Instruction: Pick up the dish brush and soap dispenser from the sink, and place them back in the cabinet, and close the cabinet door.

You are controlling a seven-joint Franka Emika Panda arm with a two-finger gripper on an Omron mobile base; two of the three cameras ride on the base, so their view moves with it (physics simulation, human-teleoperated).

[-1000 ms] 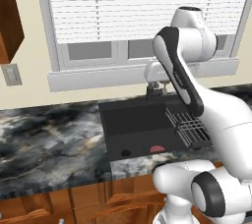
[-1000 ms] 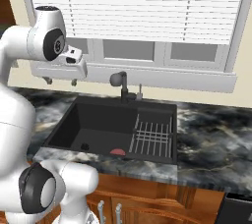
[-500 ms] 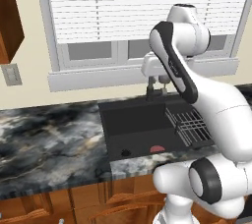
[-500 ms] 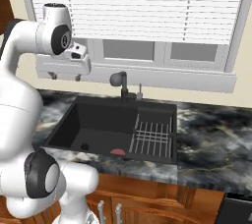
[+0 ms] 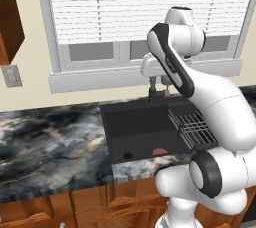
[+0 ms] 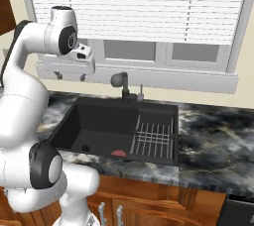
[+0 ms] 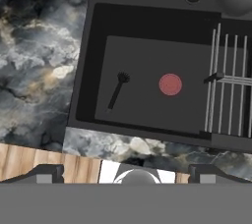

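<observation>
Black sink [image 7: 147,26] is sitting right below the gripper [image 7: 126,171], whose jaws are spread wide, holding nothing. Dish brush [image 7: 116,90] is lying on the basin floor, left of a reddish disc [image 7: 170,84].

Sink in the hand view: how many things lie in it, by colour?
Red: 1, a round disc
Black: 1, a thin-handled item
Grey: 1, the wire rack
Total: 3
</observation>
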